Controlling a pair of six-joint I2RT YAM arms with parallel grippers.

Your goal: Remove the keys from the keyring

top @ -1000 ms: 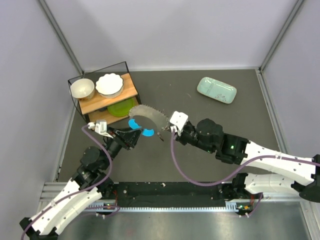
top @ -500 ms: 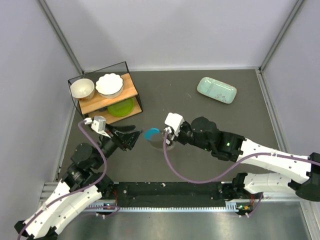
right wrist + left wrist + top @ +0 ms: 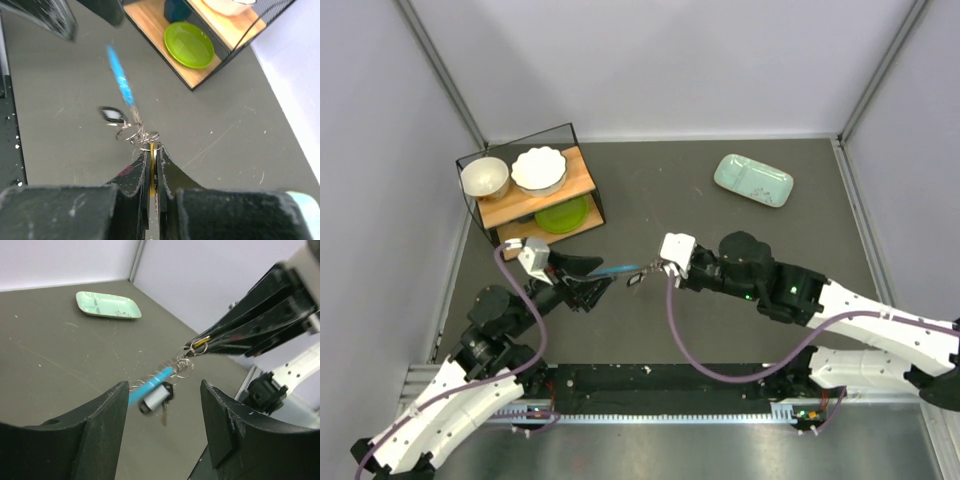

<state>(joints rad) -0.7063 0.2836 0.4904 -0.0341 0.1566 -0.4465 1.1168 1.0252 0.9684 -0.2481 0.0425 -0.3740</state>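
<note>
The keyring (image 3: 137, 134) is thin, bright silvery coiled wire. The blue key (image 3: 120, 75) has a smooth plastic cover; the dark key (image 3: 112, 115), blurred, shows a metallic glint. The table (image 3: 650, 190) is matt dark grey, scuffed. The rack (image 3: 503, 211) is black wire with pale wood shelves. The plate (image 3: 189, 44) and tray (image 3: 753, 180) look glossy.

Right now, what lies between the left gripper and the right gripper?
The keyring, pinched in the right gripper, strung toward the open left gripper, with the blue-covered key and a dark key on it. The left wrist view shows it clearest.
</note>
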